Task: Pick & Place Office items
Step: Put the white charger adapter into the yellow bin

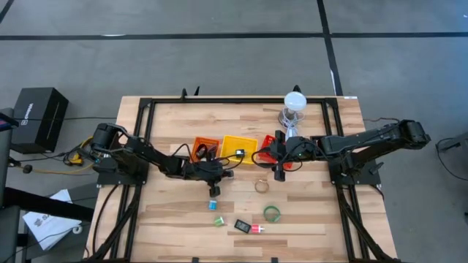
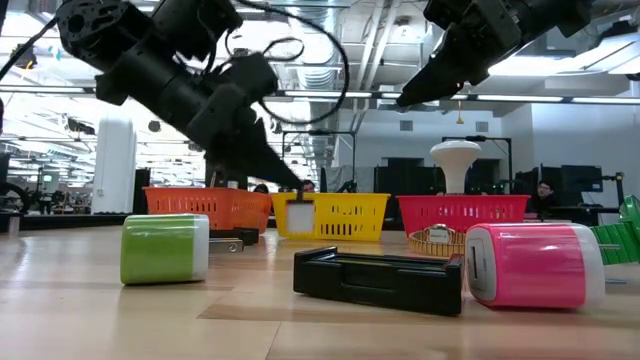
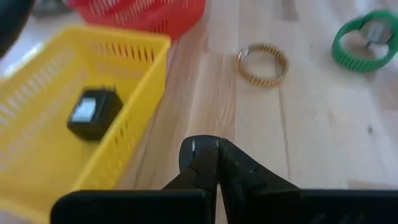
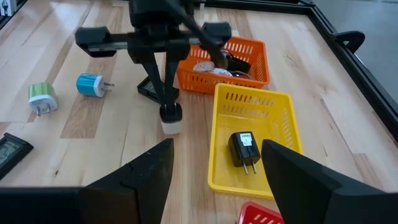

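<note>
The left gripper [image 4: 169, 115], shut on a small white adapter [image 4: 170, 122], hangs just beside the yellow mesh basket [image 4: 281, 102]; the right gripper [image 4: 217, 165] waits open.

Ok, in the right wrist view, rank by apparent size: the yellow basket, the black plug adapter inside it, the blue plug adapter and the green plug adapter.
1. Yellow basket, clearly largest.
2. Black plug adapter inside it.
3. Blue plug adapter and green plug adapter look about alike; not ranked. The black one appears only slightly bigger, so its lead is uncertain.

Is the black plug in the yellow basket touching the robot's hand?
Apart. In the right wrist view the black plug lies alone on the yellow basket floor, between the right gripper's open fingers but well beyond them.
</note>
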You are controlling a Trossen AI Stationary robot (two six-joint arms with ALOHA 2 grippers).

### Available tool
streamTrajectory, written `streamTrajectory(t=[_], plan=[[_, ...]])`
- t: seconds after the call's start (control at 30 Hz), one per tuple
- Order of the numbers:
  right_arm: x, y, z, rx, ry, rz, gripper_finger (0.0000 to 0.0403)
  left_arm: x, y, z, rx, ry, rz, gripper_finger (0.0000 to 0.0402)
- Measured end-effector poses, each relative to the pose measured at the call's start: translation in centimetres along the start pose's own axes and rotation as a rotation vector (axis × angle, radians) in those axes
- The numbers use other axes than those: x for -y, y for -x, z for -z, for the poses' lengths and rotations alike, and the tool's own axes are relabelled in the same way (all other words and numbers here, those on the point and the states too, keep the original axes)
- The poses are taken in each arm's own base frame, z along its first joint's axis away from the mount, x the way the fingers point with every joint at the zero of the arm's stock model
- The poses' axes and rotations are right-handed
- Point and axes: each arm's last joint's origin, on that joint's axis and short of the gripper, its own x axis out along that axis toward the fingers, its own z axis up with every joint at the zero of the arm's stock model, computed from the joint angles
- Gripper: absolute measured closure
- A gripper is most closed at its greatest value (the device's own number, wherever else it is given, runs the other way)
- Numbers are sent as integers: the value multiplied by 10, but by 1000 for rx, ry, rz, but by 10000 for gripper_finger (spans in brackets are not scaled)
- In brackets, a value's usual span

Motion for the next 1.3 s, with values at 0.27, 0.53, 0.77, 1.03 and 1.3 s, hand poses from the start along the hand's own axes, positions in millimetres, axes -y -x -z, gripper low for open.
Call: streamTrajectory(t=[0.27, 0.53, 0.77, 1.03, 1.3], plan=[[0, 0, 1, -8, 2, 0, 168, -11, 28, -41, 169, -89, -11, 400], [0, 0, 1, -7, 1, 0, 168, -60, 29, -53, 201, -24, -59, 400], [0, 0, 1, -6, 1, 0, 168, -82, 4, -32, 86, -1, -47, 400], [0, 0, 1, -7, 1, 0, 168, -91, -5, -22, 39, 18, -73, 399], [0, 0, 2, -16, 3, 0, 168, -92, -5, -19, 34, 21, -79, 370]])
